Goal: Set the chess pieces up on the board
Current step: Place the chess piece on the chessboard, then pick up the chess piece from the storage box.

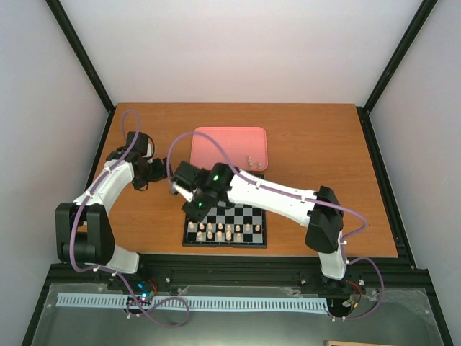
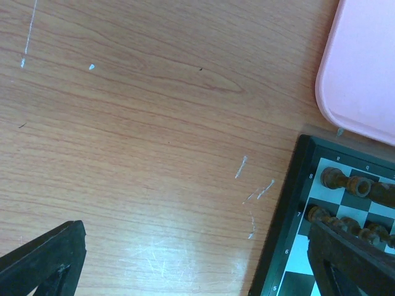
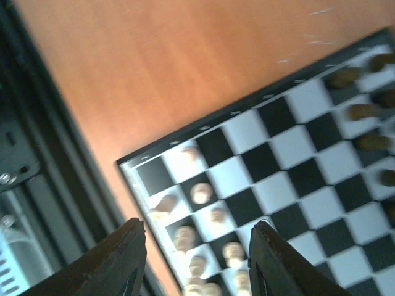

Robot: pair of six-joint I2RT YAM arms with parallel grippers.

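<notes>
Over the left side of the board (image 1: 248, 215), the right gripper (image 3: 197, 229) hung with fingers spread and empty above cream chess pieces (image 3: 201, 193) on its near rows. Left of the board, the left gripper (image 2: 196, 229) was equally released above the table (image 2: 142, 123).

Overhead view from behind; only the right wrist view close over the board (image 1: 249, 214)
</notes>
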